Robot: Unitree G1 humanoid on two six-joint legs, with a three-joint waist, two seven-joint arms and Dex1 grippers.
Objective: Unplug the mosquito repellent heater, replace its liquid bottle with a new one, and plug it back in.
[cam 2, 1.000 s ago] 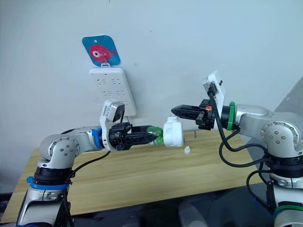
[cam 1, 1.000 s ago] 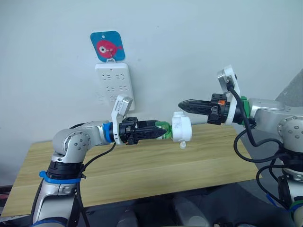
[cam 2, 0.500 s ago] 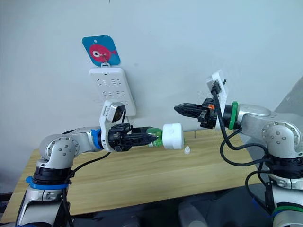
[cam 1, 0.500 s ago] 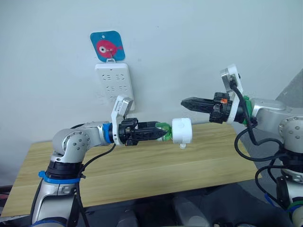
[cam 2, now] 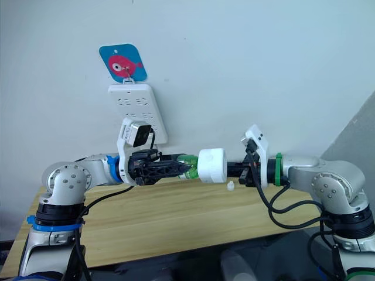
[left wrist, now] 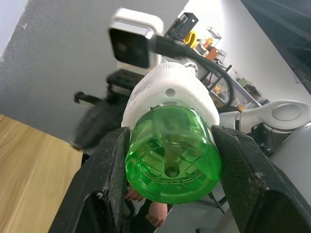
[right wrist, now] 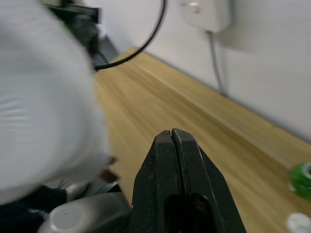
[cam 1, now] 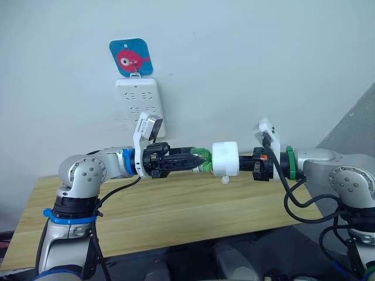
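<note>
My left gripper (cam 1: 199,159) is shut on the green liquid bottle (left wrist: 170,155), one black finger on each side. The bottle's far end sits in the white mosquito repellent heater (cam 1: 225,159), held level in the air above the table. My right gripper (right wrist: 171,135) is shut with nothing between its fingers. It reaches in from the right at the heater's height, and its fingertips are close beside the heater's right end, partly hidden behind it in the eye views.
A white power strip (cam 1: 139,108) hangs on the wall under a blue fish hook (cam 1: 130,57), behind my left arm. On the wooden table (cam 1: 176,216) lie a small white cap (cam 1: 225,180) and a green round piece (right wrist: 302,178).
My right gripper has dropped from above the heater and moved left to its right end. The left arm has risen slightly, still holding bottle and heater.
</note>
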